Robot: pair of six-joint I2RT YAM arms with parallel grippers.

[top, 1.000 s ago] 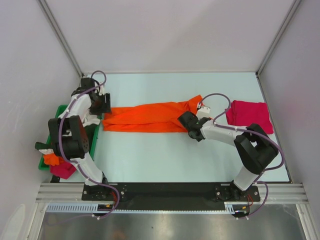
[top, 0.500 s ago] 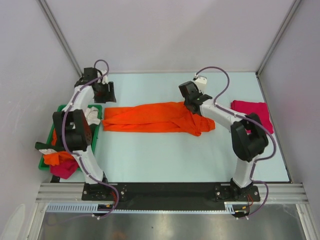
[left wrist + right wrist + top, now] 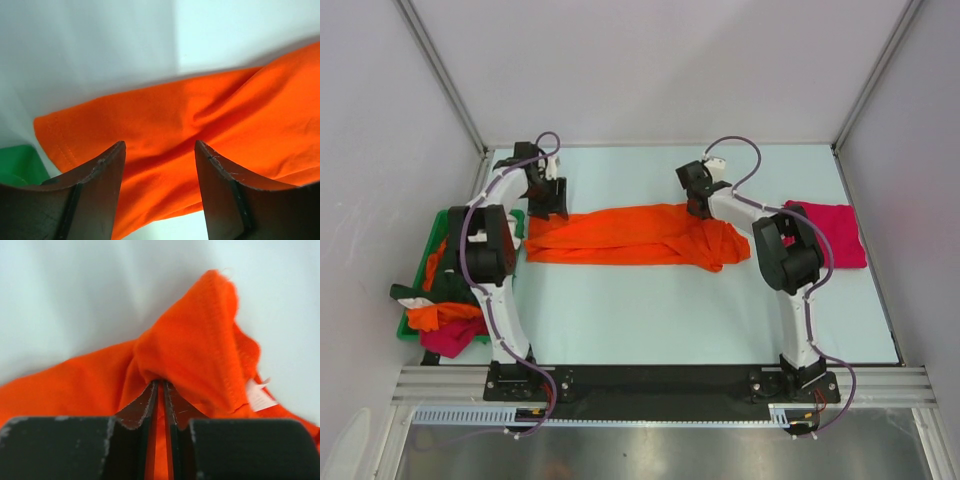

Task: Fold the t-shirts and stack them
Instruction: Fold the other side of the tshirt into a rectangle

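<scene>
Change, left hand (image 3: 548, 198): was out by the far-left corner of the desk (image 3: 670, 310), has now swung in over the left end of the orange t-shirt (image 3: 620, 235).
Change, right hand (image 3: 698, 198): a second ago it sat low at the shirt's right end on the near side, now it is at the shirt's far edge.
Change, cloth: right end pointed to the far side a second ago, now it lies flopped toward the near side as a rounded lobe.
Left hand state: fingers wide apart, nothing between them. Orange sleeve hem lies below the gap in the wrist view. Contact with the cloth: cannot tell.
Right hand state: jaws almost fully together, pinching a raised fold of the orange cloth.
Orange t-shirt, look: long crumpled band running left-right across mid-desk, creased and bunched, not flat. White tag (image 3: 260, 395) shows just beside the pinched fold.
Magenta t-shirt (image 3: 840, 235): folded flat at the far right of the desk, partly behind the right arm, apart from the orange one.
Bin (image 3: 404, 327): green, off the desk's left edge, holding spare t-shirts (image 3: 445, 335) in orange and magenta.
</scene>
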